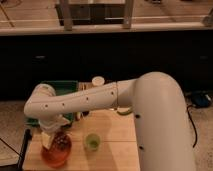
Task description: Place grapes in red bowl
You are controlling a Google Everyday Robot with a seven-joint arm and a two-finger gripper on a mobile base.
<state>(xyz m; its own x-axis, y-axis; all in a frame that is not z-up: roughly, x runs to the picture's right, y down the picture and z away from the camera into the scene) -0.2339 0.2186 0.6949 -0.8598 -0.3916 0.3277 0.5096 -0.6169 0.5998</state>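
The red bowl sits at the front left of the wooden table. The grapes, a small dark cluster, lie inside the bowl toward its right side. My gripper hangs over the bowl's left rim, just left of the grapes, pointing down. It stands open and holds nothing. My pale arm reaches in from the right and hides the table's back left.
A small green cup stands just right of the bowl. Behind my arm at the back left is a dark green bin, with a pale round container to its right. The robot's large white body fills the right side.
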